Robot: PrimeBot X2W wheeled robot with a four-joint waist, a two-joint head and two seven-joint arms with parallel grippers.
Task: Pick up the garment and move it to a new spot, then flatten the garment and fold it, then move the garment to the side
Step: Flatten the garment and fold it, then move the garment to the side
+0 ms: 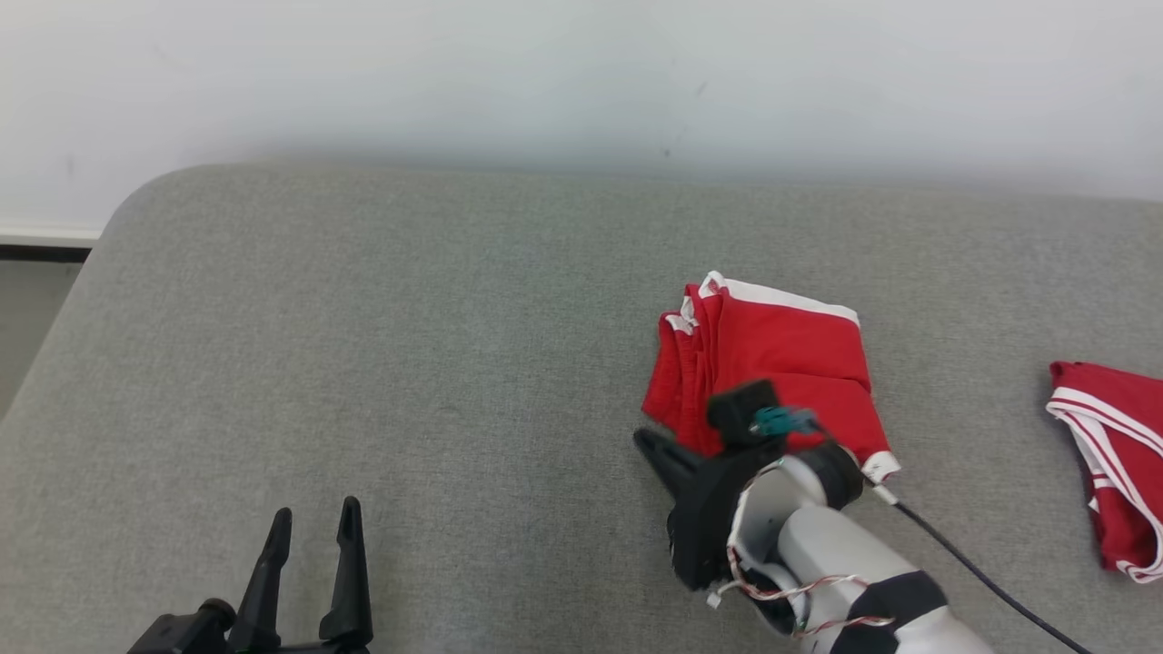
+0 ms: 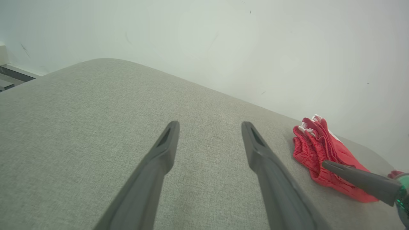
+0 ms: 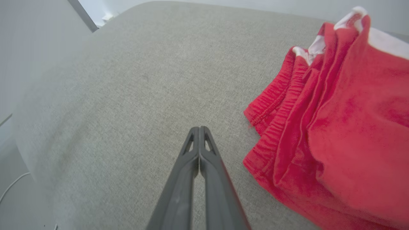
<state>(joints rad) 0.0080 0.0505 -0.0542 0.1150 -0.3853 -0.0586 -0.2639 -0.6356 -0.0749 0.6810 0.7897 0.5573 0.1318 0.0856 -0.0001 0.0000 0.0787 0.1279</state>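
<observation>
The right arm [image 1: 845, 563] reaches low from the cushion's [image 1: 363, 318] near edge. The right gripper [image 1: 643, 440] is clenched on nothing, just beside the folded red garment [image 1: 781, 354], which lies right of centre. The left gripper [image 1: 313, 513] rests spread at the near edge.

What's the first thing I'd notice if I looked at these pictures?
The bright red folded shorts with white trim, lying right of middle on the grey cushion. Next, the right gripper, pinched shut just beside their left edge with nothing in it. A second red garment lies at the cushion's far right.
</observation>
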